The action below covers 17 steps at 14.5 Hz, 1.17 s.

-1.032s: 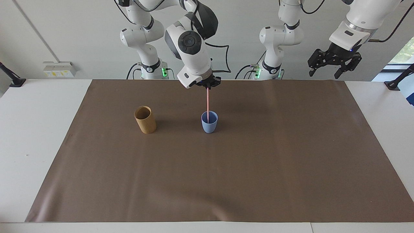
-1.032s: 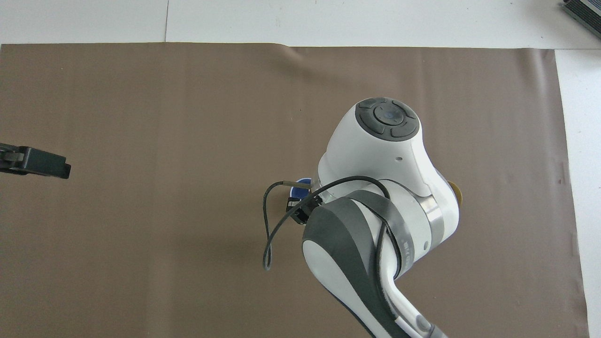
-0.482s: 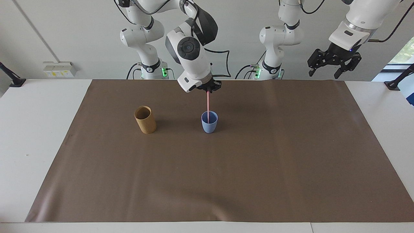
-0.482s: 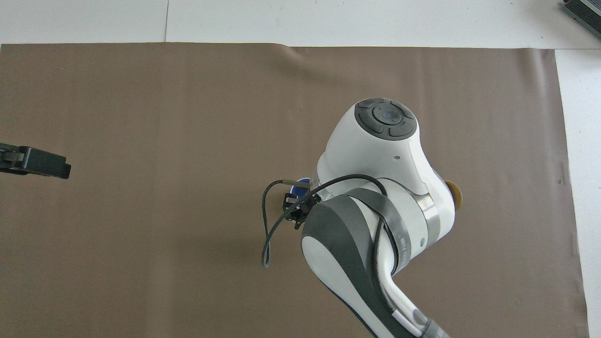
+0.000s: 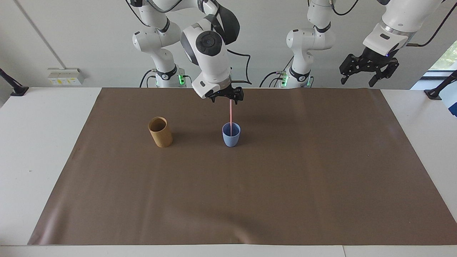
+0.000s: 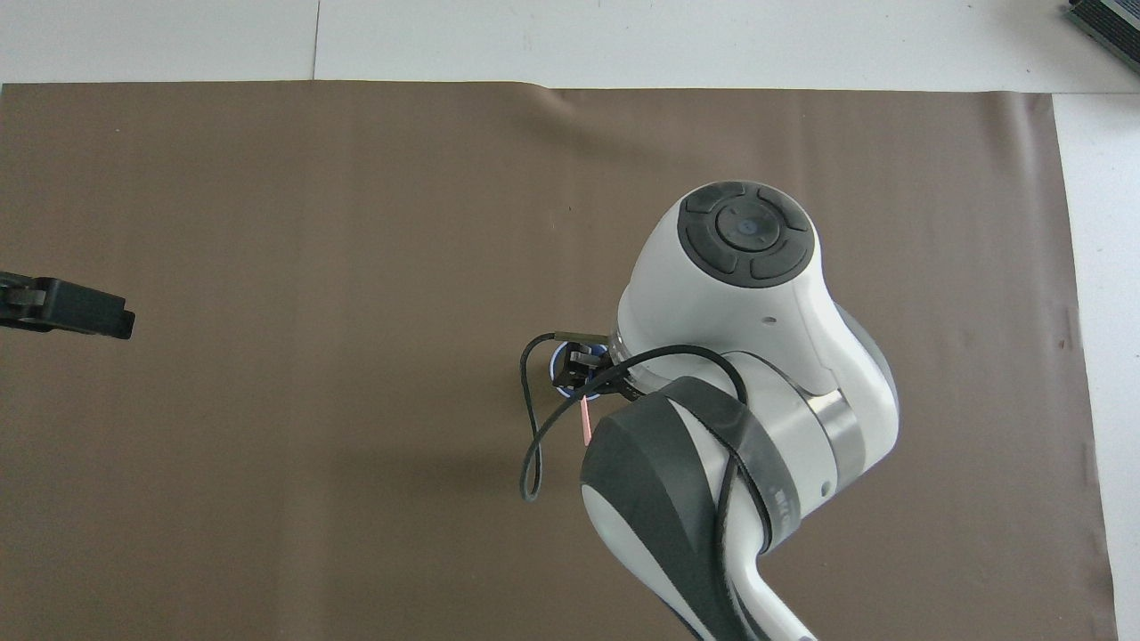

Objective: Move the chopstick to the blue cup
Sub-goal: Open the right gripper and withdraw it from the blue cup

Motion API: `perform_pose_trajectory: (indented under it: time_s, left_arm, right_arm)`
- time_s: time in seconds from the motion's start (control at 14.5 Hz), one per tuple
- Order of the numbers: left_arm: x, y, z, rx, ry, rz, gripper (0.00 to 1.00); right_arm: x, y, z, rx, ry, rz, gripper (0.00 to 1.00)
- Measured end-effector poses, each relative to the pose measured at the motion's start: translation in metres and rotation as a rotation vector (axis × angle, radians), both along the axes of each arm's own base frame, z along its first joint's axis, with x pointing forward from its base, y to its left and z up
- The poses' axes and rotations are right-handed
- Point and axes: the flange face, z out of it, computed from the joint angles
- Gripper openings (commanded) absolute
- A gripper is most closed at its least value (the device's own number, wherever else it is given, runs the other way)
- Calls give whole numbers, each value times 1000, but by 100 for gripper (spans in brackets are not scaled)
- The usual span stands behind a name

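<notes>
The blue cup [image 5: 231, 137] stands on the brown mat, and only a sliver of it [image 6: 558, 360] shows past the right arm in the overhead view. The pale-pink chopstick [image 5: 231, 117] stands in the cup, nearly upright, with its lower end inside; its upper end [image 6: 584, 423] shows from above. My right gripper [image 5: 227, 98] hangs open just over the cup, at the stick's top. Whether a finger still touches the stick I cannot tell. The left gripper [image 5: 368, 73] waits open, raised over the left arm's end of the table.
A taller tan-brown cup [image 5: 160, 132] stands upright on the brown mat [image 5: 250, 196], beside the blue cup toward the right arm's end. The right arm's white wrist [image 6: 739, 294] and its looping cable [image 6: 533, 445] hide the tan cup from above.
The right gripper opened and let go of the chopstick, which now stands in the blue cup by itself. The wrist turned a little. The left arm has not moved.
</notes>
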Motion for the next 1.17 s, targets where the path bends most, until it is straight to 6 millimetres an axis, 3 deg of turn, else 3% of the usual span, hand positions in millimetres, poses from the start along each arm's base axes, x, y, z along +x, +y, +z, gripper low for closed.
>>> perform_pose_trajectory:
  time_s: [0.21, 0.62, 0.83, 1.17]
  left_arm:
    - [0, 0, 0, 0, 0, 0, 100]
    - [0, 0, 0, 0, -1, -8, 100]
    - [0, 0, 0, 0, -1, -13, 100]
    - [0, 2, 0, 0, -2, -32, 100]
  right_arm:
    - [10, -24, 22, -49, -109, 61, 100]
    - [40, -116, 68, -73, -228, 113, 100]
    - [41, -157, 97, -67, -276, 92, 100]
    - [33, -199, 126, -73, -298, 36, 100]
